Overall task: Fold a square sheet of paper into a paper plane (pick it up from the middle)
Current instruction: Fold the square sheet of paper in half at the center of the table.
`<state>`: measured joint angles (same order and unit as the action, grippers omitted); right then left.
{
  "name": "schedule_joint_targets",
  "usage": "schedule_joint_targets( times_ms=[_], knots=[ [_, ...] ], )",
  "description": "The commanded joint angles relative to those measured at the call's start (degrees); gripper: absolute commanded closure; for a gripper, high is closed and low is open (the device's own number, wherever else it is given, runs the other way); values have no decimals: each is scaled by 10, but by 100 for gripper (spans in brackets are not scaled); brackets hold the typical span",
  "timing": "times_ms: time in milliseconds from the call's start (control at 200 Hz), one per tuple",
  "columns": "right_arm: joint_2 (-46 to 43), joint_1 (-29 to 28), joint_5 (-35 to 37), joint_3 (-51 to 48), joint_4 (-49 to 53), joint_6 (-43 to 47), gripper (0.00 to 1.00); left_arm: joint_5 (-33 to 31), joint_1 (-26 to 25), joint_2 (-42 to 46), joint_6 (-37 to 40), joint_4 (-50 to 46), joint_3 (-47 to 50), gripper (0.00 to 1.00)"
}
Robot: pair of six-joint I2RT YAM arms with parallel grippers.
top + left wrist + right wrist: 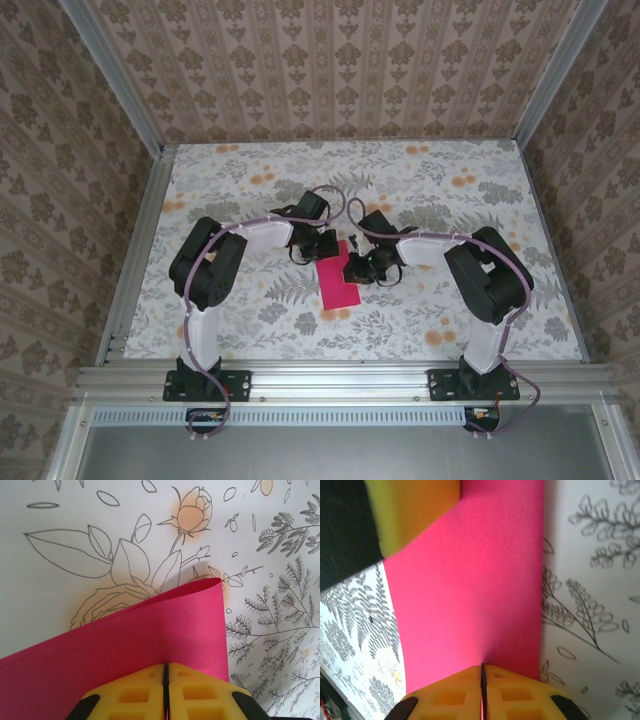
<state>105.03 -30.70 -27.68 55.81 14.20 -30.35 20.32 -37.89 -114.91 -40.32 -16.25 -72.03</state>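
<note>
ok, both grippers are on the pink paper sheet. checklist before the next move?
1. Left gripper gripping the thin magenta-pink paper sheet: no, closed jaws pressing on top of it.
2. Right gripper gripping the sheet: no, closed jaws pressing on top of it too.
3. Fold pressed flat: not ok, the far edge in the left wrist view looks rounded, not creased.
4. Edges of the layers aligned: cannot tell.
5. Room between the grippers: ok but tight; a yellow finger, apparently the other gripper's, sits close in the right wrist view.
6. Sheet untorn: ok where visible.
</note>
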Motion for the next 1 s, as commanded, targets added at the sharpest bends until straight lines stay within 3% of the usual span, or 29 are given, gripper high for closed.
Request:
schedule_joint_targets(
  times_ms=[0,505,790,1000],
  knots=[
    [-16,-3,-12,-47,51,7,90,-44,-2,-33,-9,-24,23,90],
    [-90,-6,-23,-127,85,20,89,-44,0,-38,-9,-21,22,90],
    [-152,-5,-10,-86,45,-2,84,-8,0,-23,26,-5,15,90],
    [-112,-4,54,-28,33,-29,80,26,4,1,55,-12,-16,86]
  ],
)
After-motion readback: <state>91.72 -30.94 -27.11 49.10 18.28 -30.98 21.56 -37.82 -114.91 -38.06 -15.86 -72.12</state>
